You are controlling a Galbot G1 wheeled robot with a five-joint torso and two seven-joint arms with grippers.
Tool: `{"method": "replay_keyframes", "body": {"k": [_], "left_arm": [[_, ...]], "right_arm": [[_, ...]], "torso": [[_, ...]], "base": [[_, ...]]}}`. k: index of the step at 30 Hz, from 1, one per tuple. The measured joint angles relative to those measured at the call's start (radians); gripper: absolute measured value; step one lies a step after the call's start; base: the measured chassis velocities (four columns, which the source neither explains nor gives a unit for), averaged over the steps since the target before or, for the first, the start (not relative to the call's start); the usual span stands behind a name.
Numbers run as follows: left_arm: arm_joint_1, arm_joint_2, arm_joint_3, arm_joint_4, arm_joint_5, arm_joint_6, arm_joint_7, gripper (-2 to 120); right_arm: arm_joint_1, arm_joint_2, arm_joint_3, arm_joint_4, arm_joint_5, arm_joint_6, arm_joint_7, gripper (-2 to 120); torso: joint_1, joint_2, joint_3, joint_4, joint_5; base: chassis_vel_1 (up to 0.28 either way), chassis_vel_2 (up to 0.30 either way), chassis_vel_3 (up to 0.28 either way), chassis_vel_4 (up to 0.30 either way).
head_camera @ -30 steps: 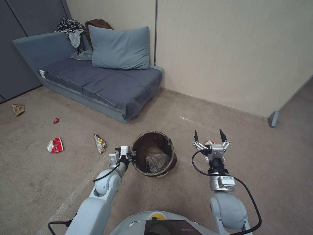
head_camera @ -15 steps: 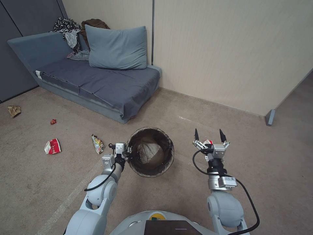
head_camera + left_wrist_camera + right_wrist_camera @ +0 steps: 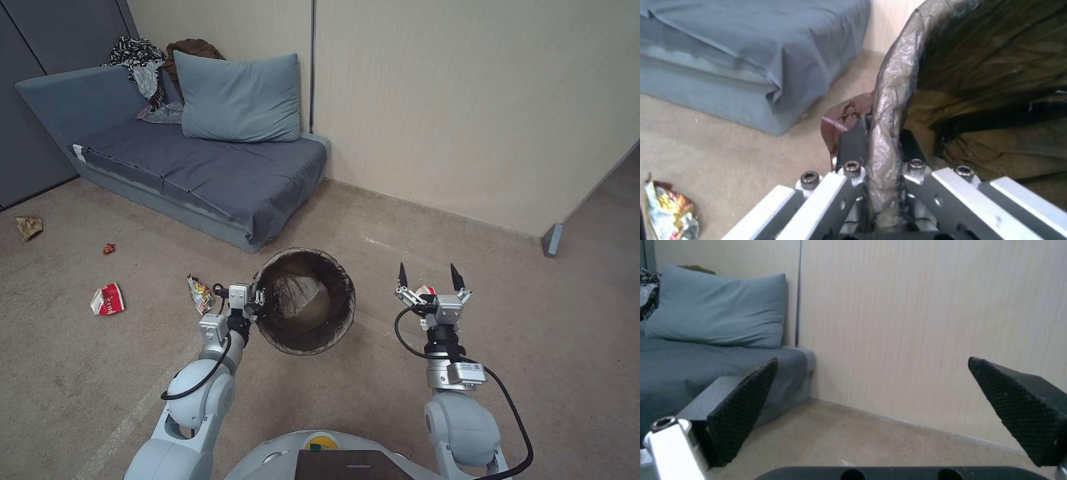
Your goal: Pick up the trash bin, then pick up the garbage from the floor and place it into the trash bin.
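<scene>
Bin (image 3: 305,300) hangs tilted, mouth facing up toward the camera, rim pinched by left tool (image 3: 257,305); right tool (image 3: 428,275) spread wide, apparently empty.

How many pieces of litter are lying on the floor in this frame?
5 visible: a tan bag far left, a small red scrap, a red-and-white carton, a snack wrapper beside the left gripper, and one partly hidden behind the right gripper.

The robot had pale grey-white arms, looping black cables, silver wrists and black, textured, pointed fingertips (image 3: 742,413).
</scene>
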Motion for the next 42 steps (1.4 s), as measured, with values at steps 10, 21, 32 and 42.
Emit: {"method": "replay_keyframes", "body": {"k": [10, 21, 32, 42], "left_arm": [[-0.006, -0.002, -0.012, 0.028, 0.024, -0.035, -0.003, 2], [-0.008, -0.002, -0.021, 0.053, 0.049, -0.047, -0.005, 2], [-0.008, 0.000, -0.015, 0.056, 0.048, -0.045, 0.003, 2], [-0.009, 0.001, -0.015, 0.061, 0.047, -0.045, 0.005, 2]], "right_arm": [[0.003, 0.000, 0.001, 0.000, -0.004, -0.002, 0.004, 100], [0.006, 0.000, -0.001, -0.003, -0.003, -0.005, 0.005, 100], [0.002, 0.000, -0.001, 0.001, -0.002, -0.006, 0.007, 100], [0.001, 0.000, -0.002, 0.003, -0.003, -0.006, 0.006, 100]], "torso": [[0.000, 0.000, 0.000, 0.0000, 0.0000], [0.000, 0.000, 0.000, 0.0000, 0.0000], [0.000, 0.000, 0.000, 0.0000, 0.0000], [0.000, 0.000, 0.000, 0.0000, 0.0000]], "base": [[0.000, 0.000, 0.000, 0.000], [0.000, 0.000, 0.000, 0.000], [0.000, 0.000, 0.000, 0.000], [-0.025, -0.026, -0.028, -0.033]]}}
